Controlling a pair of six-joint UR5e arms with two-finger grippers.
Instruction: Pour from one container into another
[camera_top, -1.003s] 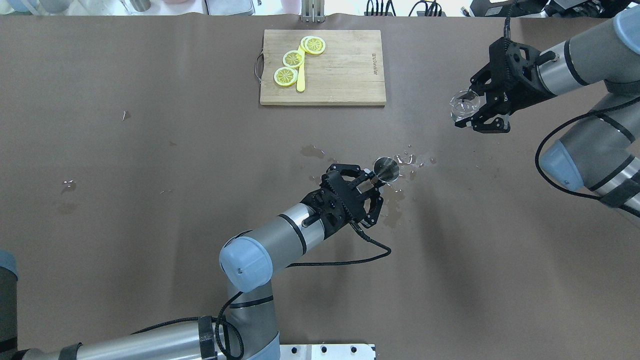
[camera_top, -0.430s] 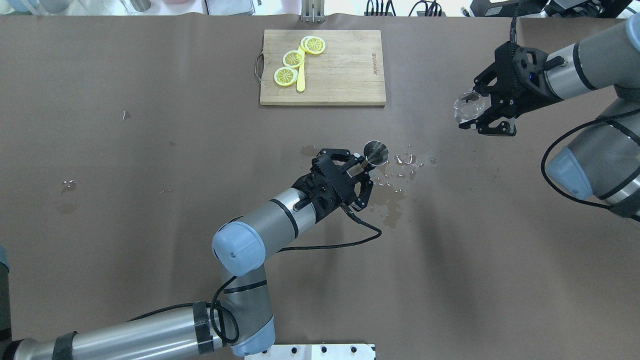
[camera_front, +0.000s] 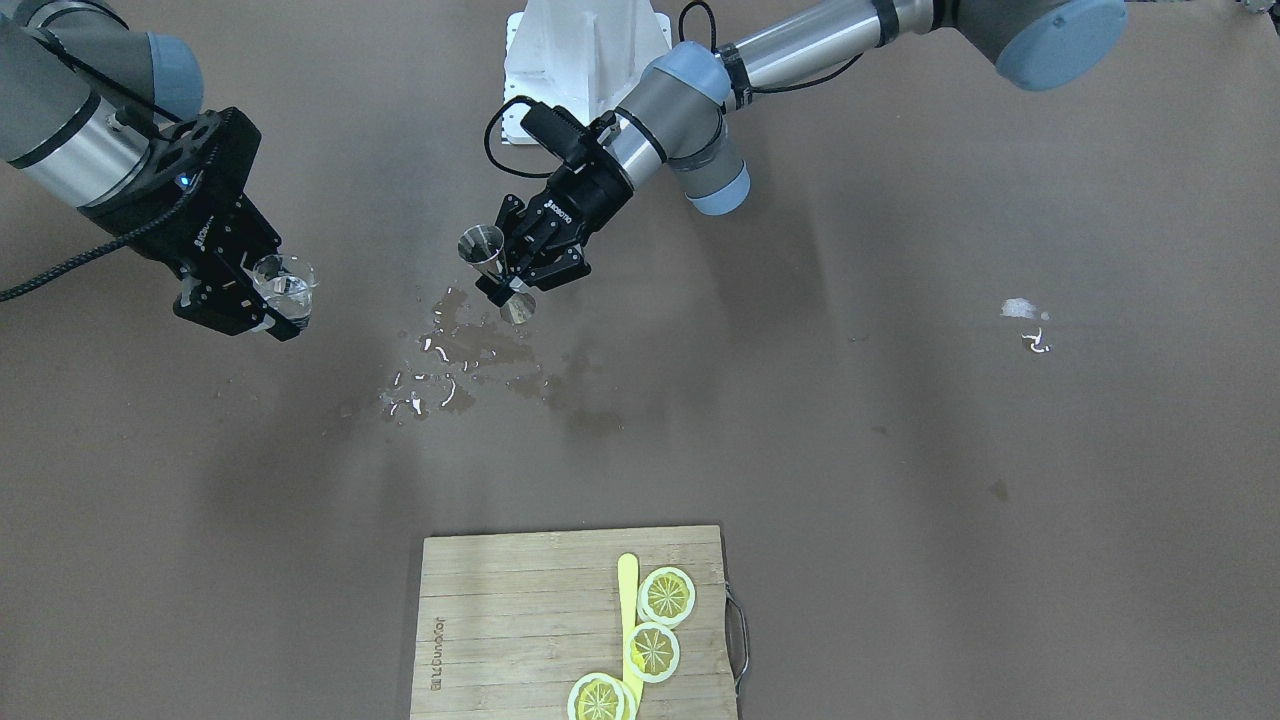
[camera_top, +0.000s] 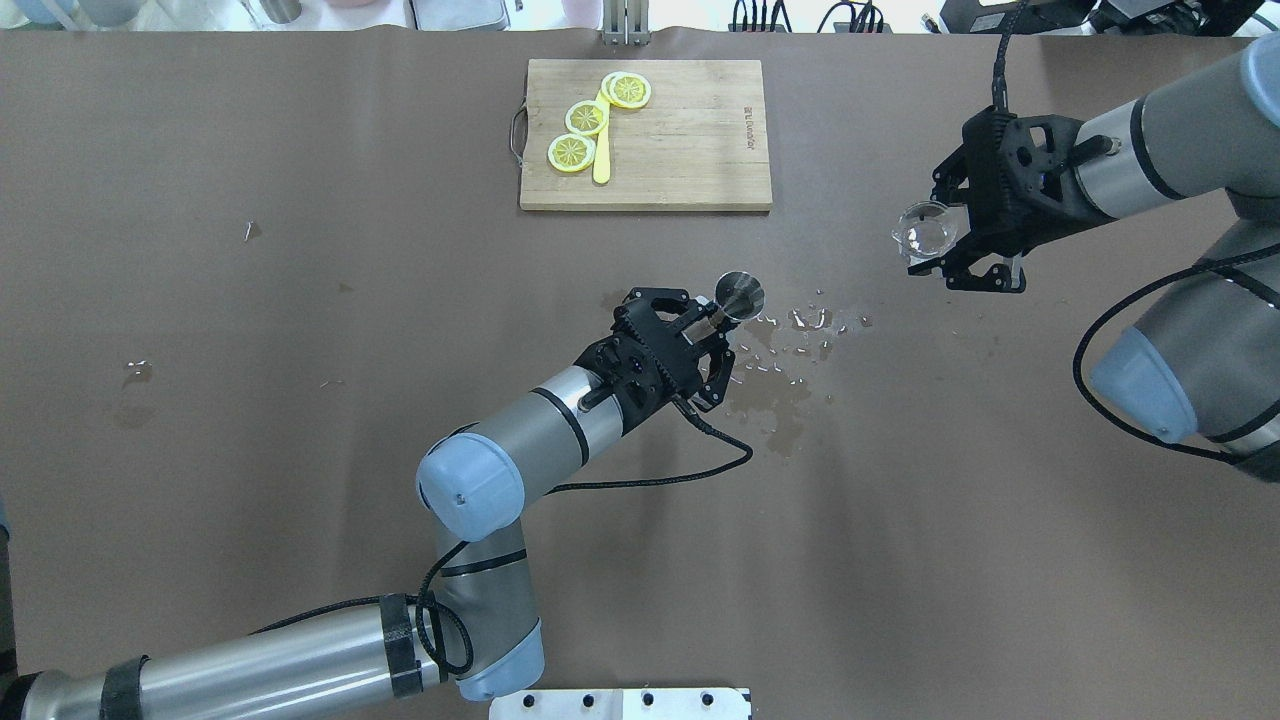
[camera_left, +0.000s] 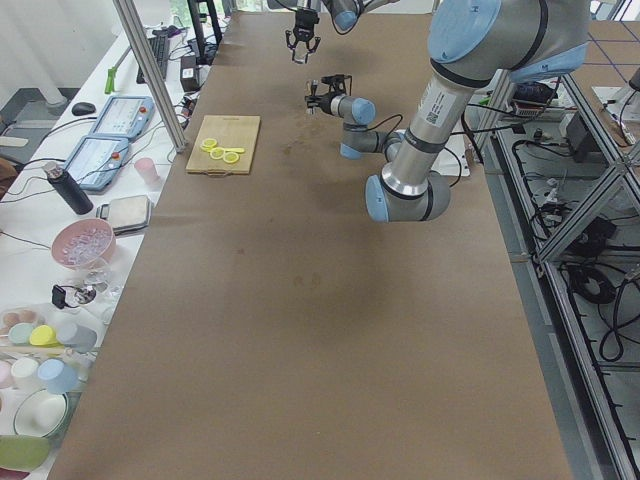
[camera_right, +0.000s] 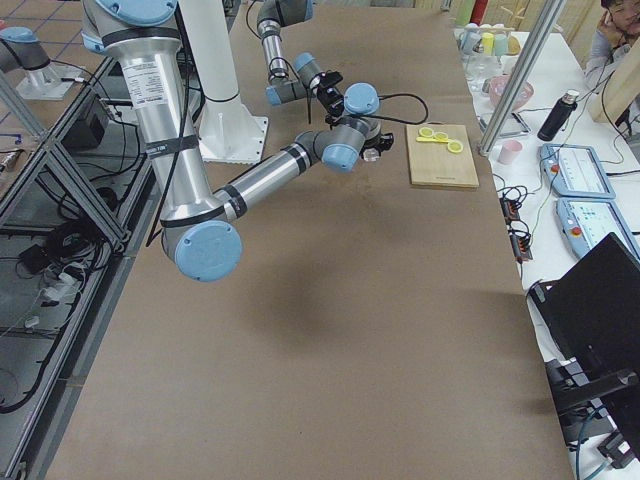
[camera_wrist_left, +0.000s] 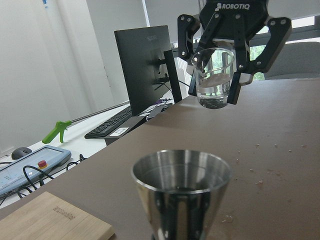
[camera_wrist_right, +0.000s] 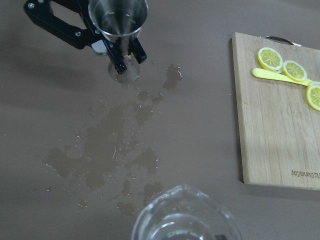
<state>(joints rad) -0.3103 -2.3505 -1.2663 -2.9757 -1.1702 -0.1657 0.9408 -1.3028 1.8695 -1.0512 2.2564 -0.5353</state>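
My left gripper (camera_top: 712, 322) is shut on the waist of a steel jigger (camera_top: 740, 293), holding it upright well above the table's middle. The jigger (camera_front: 483, 247) has its wide mouth up, and its inside (camera_wrist_right: 118, 17) looks nearly empty. My right gripper (camera_top: 938, 250) is shut on a clear glass cup (camera_top: 925, 230) with a little water in it, raised well off the table at the right. The cup (camera_wrist_left: 214, 76) hangs upright, beyond the jigger (camera_wrist_left: 181, 192) and higher than it. The two containers are apart.
Spilled water (camera_top: 790, 370) spreads in patches and drops on the brown table beside the jigger. A wooden cutting board (camera_top: 690, 150) with lemon slices (camera_top: 587, 118) and a yellow knife lies at the far edge. Smaller wet marks (camera_top: 138, 373) dot the left side.
My left gripper has carried the jigger to the left and farther from the robot. The right gripper with the glass cup has shifted slightly, still held high.
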